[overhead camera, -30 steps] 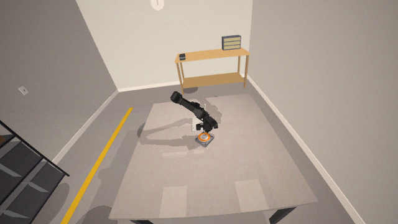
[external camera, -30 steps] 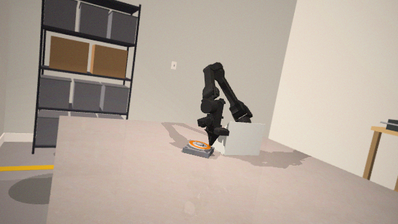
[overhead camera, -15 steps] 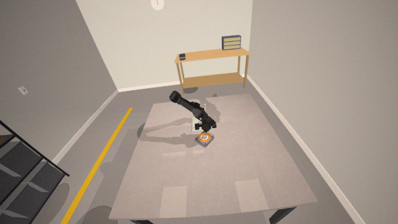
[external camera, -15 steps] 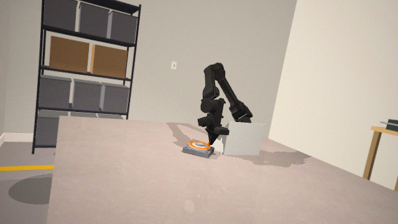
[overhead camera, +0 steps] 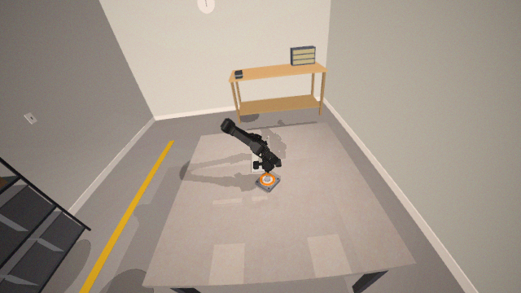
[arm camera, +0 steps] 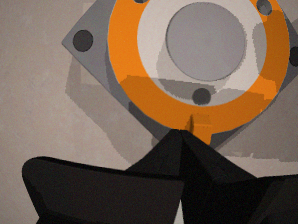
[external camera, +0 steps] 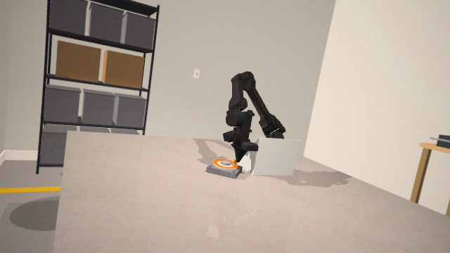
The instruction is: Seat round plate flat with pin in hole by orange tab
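One gripper (arm camera: 188, 129), fingers pressed together on nothing, is touching the plate's (arm camera: 127, 50) orange tab (arm camera: 198, 128). Its tip is hiding the tab; the pin isn't visible.

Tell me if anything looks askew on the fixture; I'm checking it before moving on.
Yes. The orange round plate sits tilted on the grey base, its side nearest the claw raised instead of lying flat. The shut claw's tip is against the plate's orange tab, beside the small hole.

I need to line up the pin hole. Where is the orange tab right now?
In the wrist view the tab juts from the plate's near edge, at the shut pincer's tip.
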`<state>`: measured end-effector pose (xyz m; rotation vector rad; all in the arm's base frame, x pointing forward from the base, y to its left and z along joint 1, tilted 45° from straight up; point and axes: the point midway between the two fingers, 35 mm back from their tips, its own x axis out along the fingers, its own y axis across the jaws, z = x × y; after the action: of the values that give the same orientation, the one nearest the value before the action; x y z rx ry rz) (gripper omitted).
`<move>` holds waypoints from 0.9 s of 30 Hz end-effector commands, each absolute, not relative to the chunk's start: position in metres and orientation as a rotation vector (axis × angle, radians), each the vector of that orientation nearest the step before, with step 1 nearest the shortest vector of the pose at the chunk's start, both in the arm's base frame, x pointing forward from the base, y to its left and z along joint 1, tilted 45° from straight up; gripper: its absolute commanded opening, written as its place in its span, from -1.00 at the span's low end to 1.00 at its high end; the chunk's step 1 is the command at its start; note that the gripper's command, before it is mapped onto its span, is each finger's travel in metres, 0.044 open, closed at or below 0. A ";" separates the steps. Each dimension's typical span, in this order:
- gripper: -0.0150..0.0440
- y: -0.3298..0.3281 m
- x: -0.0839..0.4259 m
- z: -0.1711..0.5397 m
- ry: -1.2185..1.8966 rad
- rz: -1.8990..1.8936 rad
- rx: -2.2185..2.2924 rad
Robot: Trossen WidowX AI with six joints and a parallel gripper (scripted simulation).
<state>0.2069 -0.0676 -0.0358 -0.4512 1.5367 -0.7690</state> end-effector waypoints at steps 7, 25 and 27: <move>-0.49 -0.077 0.203 -0.027 1.543 -0.774 -0.461; -0.49 -0.090 0.205 -0.013 1.543 -0.775 -0.462; -0.49 -0.091 0.206 -0.012 1.543 -0.775 -0.462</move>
<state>0.2049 -0.0873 -0.0153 -0.4572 1.5430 -0.7699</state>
